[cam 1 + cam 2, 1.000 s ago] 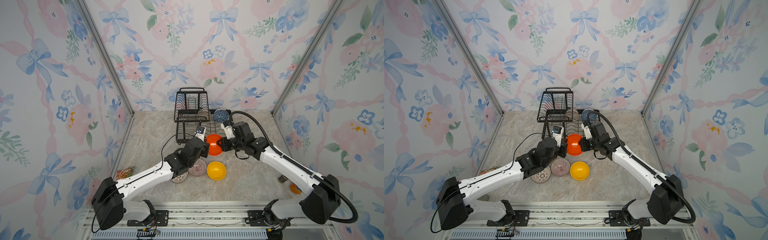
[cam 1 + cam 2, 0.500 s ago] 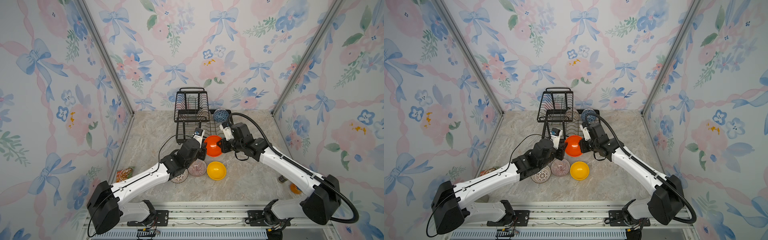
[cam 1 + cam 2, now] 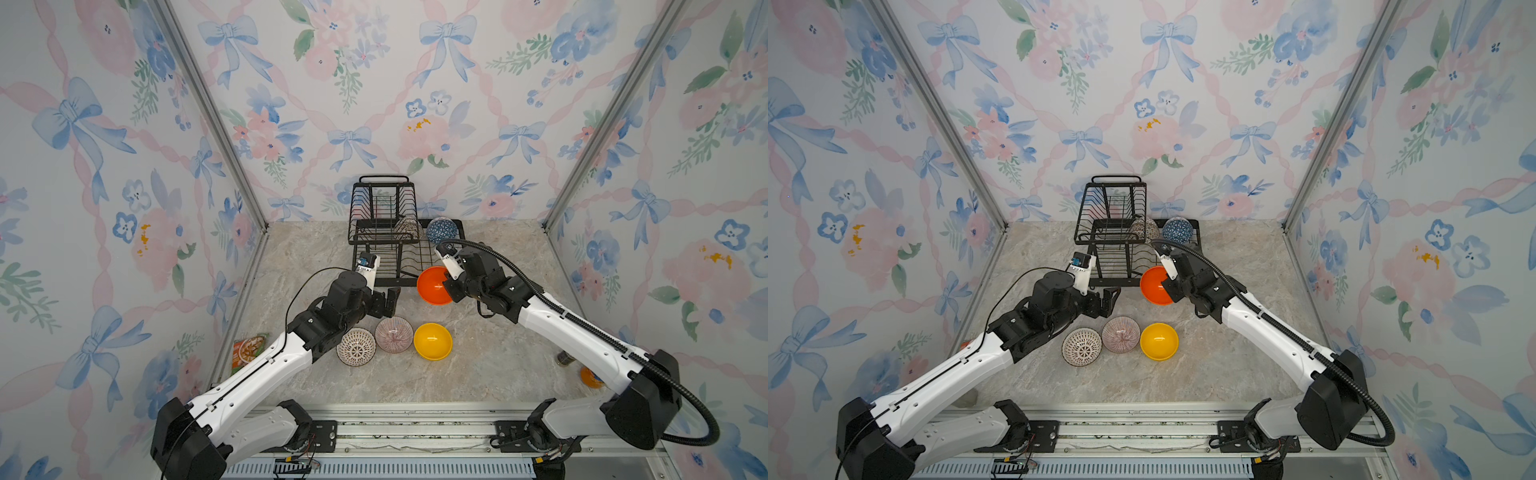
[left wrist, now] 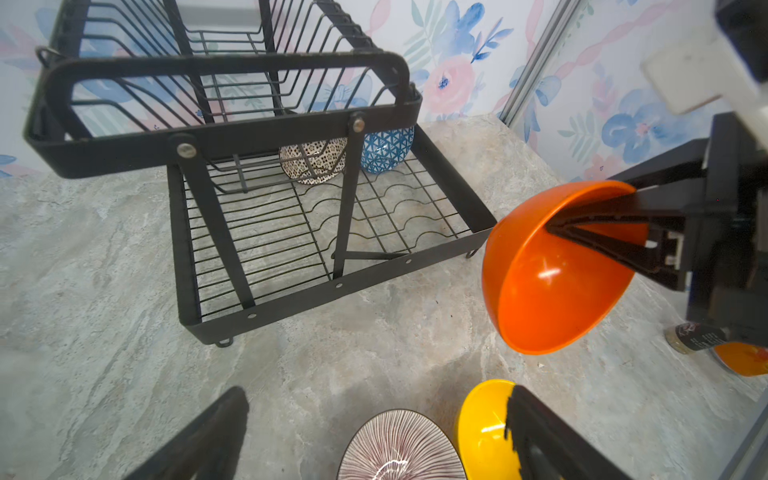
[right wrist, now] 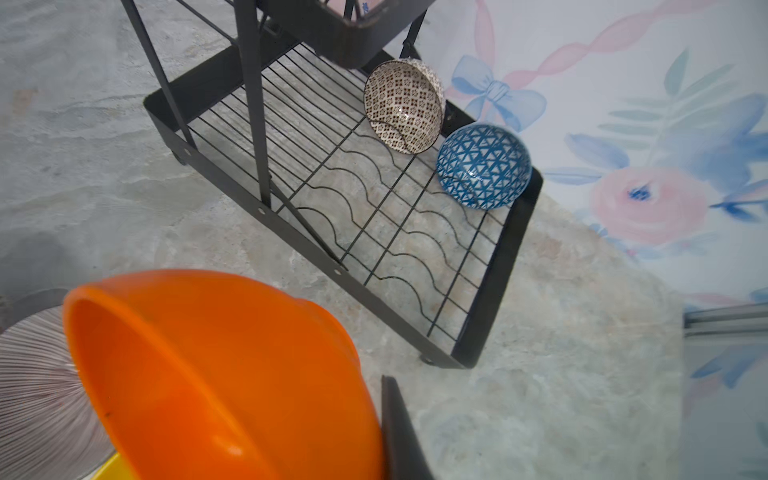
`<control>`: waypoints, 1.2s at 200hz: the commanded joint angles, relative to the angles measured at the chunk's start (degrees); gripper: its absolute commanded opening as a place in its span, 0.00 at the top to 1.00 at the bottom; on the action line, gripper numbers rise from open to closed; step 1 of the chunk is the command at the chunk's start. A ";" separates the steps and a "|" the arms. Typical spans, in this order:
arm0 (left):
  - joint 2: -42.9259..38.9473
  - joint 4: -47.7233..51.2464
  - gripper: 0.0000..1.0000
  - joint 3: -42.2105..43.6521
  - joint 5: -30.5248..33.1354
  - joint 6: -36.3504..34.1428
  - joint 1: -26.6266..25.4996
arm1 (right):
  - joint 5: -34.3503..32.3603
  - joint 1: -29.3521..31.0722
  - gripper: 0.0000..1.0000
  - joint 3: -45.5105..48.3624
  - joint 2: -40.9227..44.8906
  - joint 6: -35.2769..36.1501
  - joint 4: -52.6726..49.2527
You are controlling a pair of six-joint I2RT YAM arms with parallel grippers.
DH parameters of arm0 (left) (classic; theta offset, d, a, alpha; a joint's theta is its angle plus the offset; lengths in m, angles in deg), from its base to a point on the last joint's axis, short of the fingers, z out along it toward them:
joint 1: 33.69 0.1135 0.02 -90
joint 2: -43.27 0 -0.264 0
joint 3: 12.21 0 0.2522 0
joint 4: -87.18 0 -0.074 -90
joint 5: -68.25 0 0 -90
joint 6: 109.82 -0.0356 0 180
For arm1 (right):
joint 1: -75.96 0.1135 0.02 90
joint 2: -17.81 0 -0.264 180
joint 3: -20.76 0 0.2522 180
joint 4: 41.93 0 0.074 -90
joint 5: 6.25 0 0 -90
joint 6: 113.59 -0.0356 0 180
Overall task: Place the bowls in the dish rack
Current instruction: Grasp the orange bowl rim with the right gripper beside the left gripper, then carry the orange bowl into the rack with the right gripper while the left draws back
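My right gripper is shut on the rim of the plain orange bowl, holding it tilted in the air just in front of the dish rack. One finger lies against the bowl's outside. The left gripper stands open and empty above the pinkish striped bowl. This bowl sits on the table between the white lattice bowl and the yellow bowl. A brown mosaic bowl and a blue bowl stand on edge at the far end of the rack's lower tray.
A snack packet lies by the left wall. An orange can and a small dark jar sit near the right wall behind my right arm. The rack's raised upper basket overhangs the left part of the tray.
My left gripper has opened, let go of the orange bowl and drawn away to the left. The right gripper keeps hold of the bowl in nearly the same place.
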 commanded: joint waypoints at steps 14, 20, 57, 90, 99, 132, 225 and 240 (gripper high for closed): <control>0.71 2.99 0.02 -0.53 -3.56 -1.76 1.63 | -7.94 0.94 1.00 5.18 0.50 17.44 16.70; 0.96 3.23 0.02 -0.71 -3.44 -1.76 1.82 | -8.19 0.99 1.00 6.89 0.67 19.94 20.19; 2.60 5.02 0.02 -2.53 -3.62 -2.32 2.14 | -11.54 0.82 1.00 12.19 -1.06 33.07 36.33; 3.42 5.91 0.02 -3.39 -3.27 -3.43 2.81 | -11.53 -0.19 1.00 11.68 -4.99 39.44 44.92; 3.68 6.05 0.02 -3.82 -3.89 -3.43 3.16 | -11.60 -0.10 1.00 11.23 -6.21 41.06 46.25; 6.08 6.03 0.02 -5.35 -6.50 -4.19 4.53 | -13.08 -0.15 1.00 12.05 -9.56 46.70 53.84; 8.66 6.04 0.02 -8.81 -11.29 -7.38 8.67 | -9.11 -3.48 1.00 14.10 -14.50 55.33 65.38; 8.65 6.03 0.02 -8.51 -11.46 -7.39 9.13 | -8.66 -3.92 1.00 14.08 -16.70 56.47 65.97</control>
